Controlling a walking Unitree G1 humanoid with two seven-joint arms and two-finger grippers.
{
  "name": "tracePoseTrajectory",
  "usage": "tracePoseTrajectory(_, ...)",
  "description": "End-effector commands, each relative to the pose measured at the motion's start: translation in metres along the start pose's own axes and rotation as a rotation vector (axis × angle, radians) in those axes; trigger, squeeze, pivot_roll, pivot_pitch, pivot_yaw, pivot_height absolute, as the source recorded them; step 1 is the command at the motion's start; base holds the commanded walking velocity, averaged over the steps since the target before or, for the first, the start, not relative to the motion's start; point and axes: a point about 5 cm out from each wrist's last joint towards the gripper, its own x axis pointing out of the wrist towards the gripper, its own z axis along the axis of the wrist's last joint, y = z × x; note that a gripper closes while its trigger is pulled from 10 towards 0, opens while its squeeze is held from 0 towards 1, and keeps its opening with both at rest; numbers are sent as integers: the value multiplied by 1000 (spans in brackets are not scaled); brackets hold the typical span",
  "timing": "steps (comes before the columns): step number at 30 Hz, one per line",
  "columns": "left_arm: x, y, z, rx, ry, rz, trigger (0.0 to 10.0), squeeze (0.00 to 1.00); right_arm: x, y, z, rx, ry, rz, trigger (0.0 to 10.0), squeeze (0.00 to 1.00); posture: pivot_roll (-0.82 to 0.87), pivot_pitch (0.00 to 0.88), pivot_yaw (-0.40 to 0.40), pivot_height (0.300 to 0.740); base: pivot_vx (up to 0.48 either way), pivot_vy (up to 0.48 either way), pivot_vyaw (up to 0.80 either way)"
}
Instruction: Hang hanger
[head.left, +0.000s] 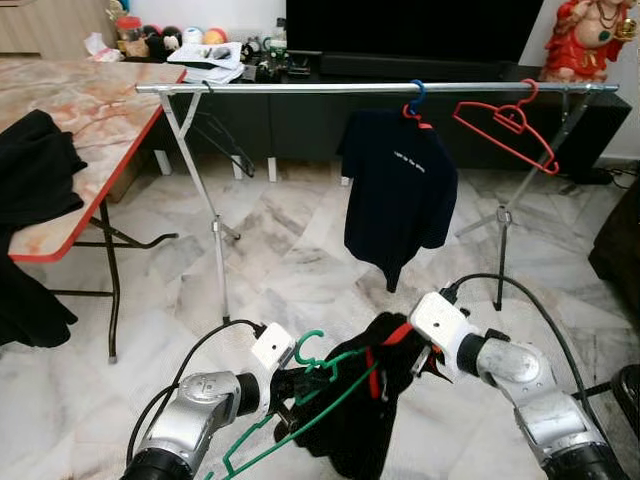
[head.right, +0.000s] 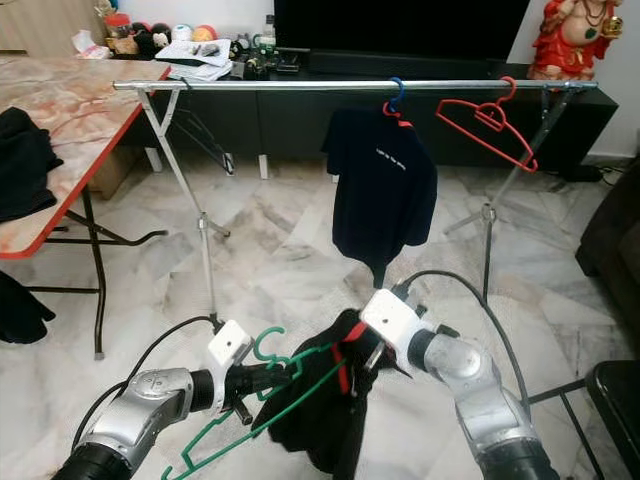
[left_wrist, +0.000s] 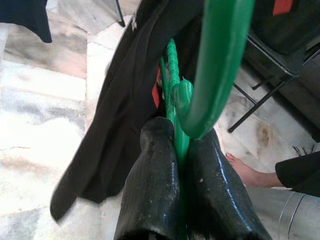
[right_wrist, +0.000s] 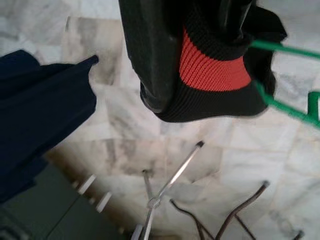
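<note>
A green plastic hanger (head.left: 318, 385) is held low in front of me, its hook pointing up. My left gripper (head.left: 292, 385) is shut on the hanger just below the hook; in the left wrist view both black fingers (left_wrist: 150, 185) clamp the green neck (left_wrist: 176, 100). A black garment with a red collar band (head.left: 375, 400) hangs over the hanger's right end. My right gripper (head.left: 415, 362) is open in that red-banded collar (right_wrist: 212, 70). Beyond stands a silver clothes rail (head.left: 370, 88).
On the rail hang a navy T-shirt (head.left: 398, 190) on a blue hanger and an empty red hanger (head.left: 505, 125). A marble-top table with a red edge (head.left: 90, 150) holding black clothes stands on the left. A dark TV cabinet (head.left: 420, 70) runs behind. A bare foot (left_wrist: 245, 172) shows in the left wrist view.
</note>
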Motion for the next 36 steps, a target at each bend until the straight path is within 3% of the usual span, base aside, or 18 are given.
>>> tracePoseTrajectory(1, -1, 2, 0, -2, -9, 6, 10000, 0, -2, -5, 13, -13, -75, -15, 10000, 0, 21, 117, -44, 721, 0, 0, 0)
tracePoseTrajectory(3, -1, 1, 0, -4, -10, 3, 10000, 0, -1, 1, 21, 23, -144, 33, 10000, 0, 21, 117, -44, 721, 0, 0, 0)
tracePoseTrajectory(7, -1, 2, 1, -6, -13, 5, 10000, 0, -6, 23, 38, 121, -280, 257, 10000, 0, 22, 118, -44, 721, 0, 0, 0)
tracePoseTrajectory(13, 0, 3, 2, -6, -28, 23, 10000, 0, -20, 39, 46, 138, -320, 443, 10000, 0, 16, 118, -42, 721, 0, 0, 0)
tracePoseTrajectory(18, 0, 13, 10, 11, -81, 124, 10000, 0, -18, 34, 24, 68, -165, 380, 10000, 0, 12, 119, -44, 721, 0, 0, 0)
tracePoseTrajectory(21, -3, 20, 18, 11, -137, 197, 10000, 0, -9, 18, 2, 36, 3, 202, 10000, 0, 11, 120, -45, 721, 0, 0, 0)
tracePoseTrajectory(24, -5, 23, 22, -5, -175, 216, 10000, 0, -8, 19, 3, 52, -14, 189, 10000, 0, 14, 122, -45, 721, 0, 0, 0)
tracePoseTrajectory(28, -5, 23, 24, -13, -191, 208, 10000, 0, -7, 30, 22, 86, -139, 262, 10000, 0, 16, 124, -46, 721, 0, 0, 0)
tracePoseTrajectory(36, 3, 11, 21, -33, -183, 121, 10000, 0, -5, 43, 44, 102, -266, 346, 10000, 0, 13, 124, -48, 721, 0, 0, 0)
